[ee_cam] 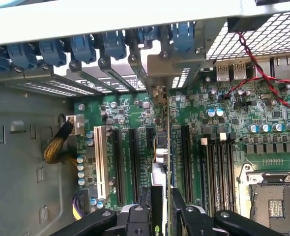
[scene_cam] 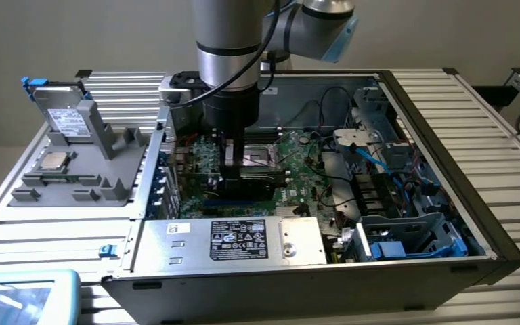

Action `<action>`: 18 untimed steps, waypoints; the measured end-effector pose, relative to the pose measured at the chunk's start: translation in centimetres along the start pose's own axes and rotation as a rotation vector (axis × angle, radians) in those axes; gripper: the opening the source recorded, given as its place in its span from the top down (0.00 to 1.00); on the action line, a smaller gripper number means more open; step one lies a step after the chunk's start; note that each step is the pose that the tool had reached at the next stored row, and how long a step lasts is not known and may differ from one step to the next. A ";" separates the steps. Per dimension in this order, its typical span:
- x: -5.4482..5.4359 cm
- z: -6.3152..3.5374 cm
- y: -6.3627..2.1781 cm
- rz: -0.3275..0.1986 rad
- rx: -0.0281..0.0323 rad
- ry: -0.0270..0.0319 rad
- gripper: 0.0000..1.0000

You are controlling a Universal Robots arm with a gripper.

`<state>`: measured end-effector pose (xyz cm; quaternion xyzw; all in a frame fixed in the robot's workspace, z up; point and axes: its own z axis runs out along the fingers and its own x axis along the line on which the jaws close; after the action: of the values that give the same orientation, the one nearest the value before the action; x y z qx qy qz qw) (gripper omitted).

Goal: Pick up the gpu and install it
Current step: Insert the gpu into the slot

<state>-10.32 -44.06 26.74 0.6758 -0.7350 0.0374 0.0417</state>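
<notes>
The gpu (ee_cam: 160, 150) shows edge-on in the wrist view as a thin upright card with a green board face. It stands over the motherboard (ee_cam: 135, 113) among the long black expansion slots (ee_cam: 118, 164). Its silver bracket end (ee_cam: 159, 93) reaches toward the case's rear slot openings. My gripper (ee_cam: 160, 211) is shut on the gpu, with one black finger (ee_cam: 144, 209) on each side of the card. In the exterior view the gripper (scene_cam: 242, 181) is down inside the open computer case (scene_cam: 441, 156), and the dark gpu (scene_cam: 252, 185) is low over the board. Whether the card's edge sits in a slot is hidden.
Blue retention clips (ee_cam: 86, 46) line the rear slot wall. The empty processor socket (ee_cam: 275, 201) and memory slots (ee_cam: 218, 167) lie beside the card. Red wires (ee_cam: 263, 73) cross the board. Outside the case, a grey holder (scene_cam: 79, 156) carries a silver chip (scene_cam: 54, 160). The power supply (scene_cam: 233, 240) sits in front.
</notes>
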 end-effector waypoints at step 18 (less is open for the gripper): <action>0.1 0.25 0.44 0.000 -0.0016 -0.0199 0.73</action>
<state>-10.77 -44.17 26.50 0.6762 -0.7353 0.0301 0.0349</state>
